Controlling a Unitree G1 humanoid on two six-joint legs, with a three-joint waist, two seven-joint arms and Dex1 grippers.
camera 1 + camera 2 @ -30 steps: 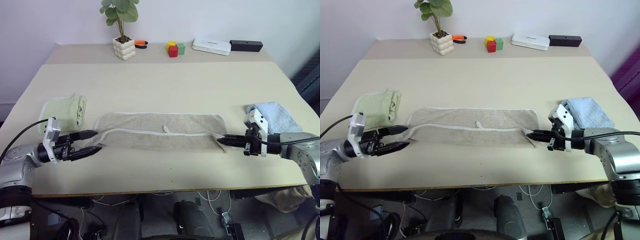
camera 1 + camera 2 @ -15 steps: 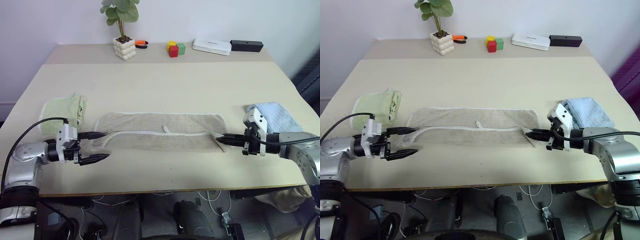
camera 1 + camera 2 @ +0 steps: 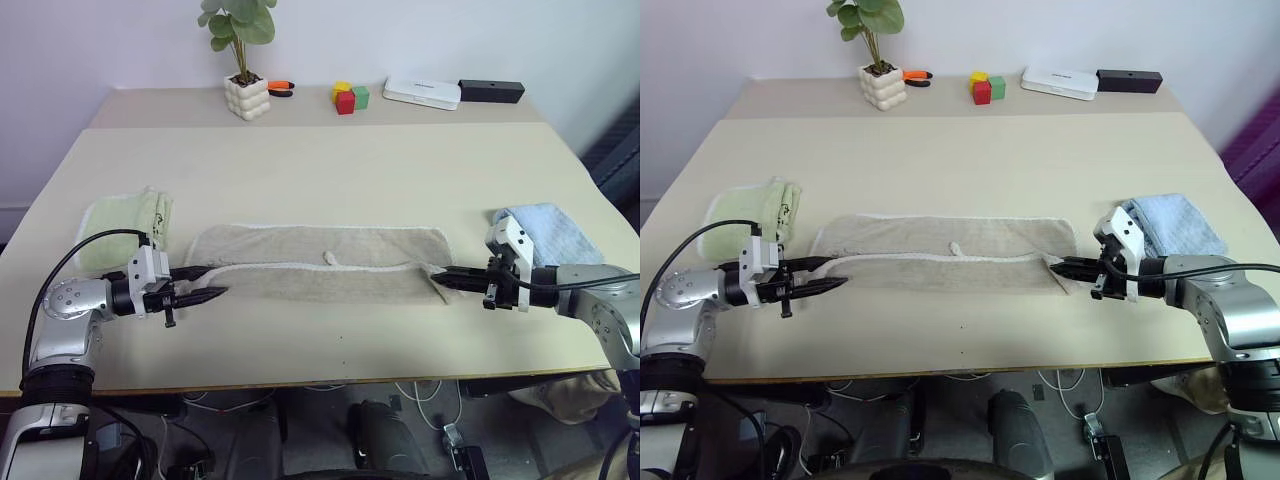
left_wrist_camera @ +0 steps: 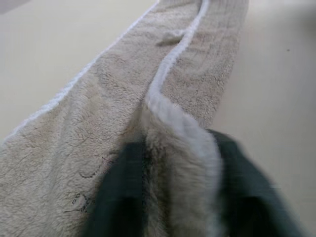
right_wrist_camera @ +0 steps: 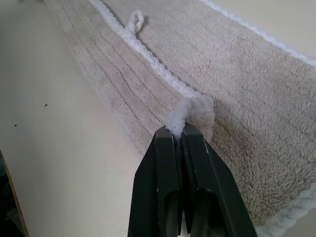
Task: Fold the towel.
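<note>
the towel (image 3: 320, 262), a long beige strip on the table (image 3: 330, 170), lies between the pale green cloth (image 3: 125, 222) and the light blue cloth (image 3: 548, 230). your left gripper (image 3: 212, 294) has its fingers closing around the corded edge at the green-cloth end; your right gripper (image 3: 437, 281) is clamped tight on the corner at the blue-cloth end. the right grip looks thin: lift unevenly and that cord may slip free, or the strip may sag and fold crooked

free: table (image 3: 330, 170) behind towel (image 3: 320, 262) | obstacles: green towel (image 3: 125, 218) left, blue towel (image 3: 545, 232) right
</note>
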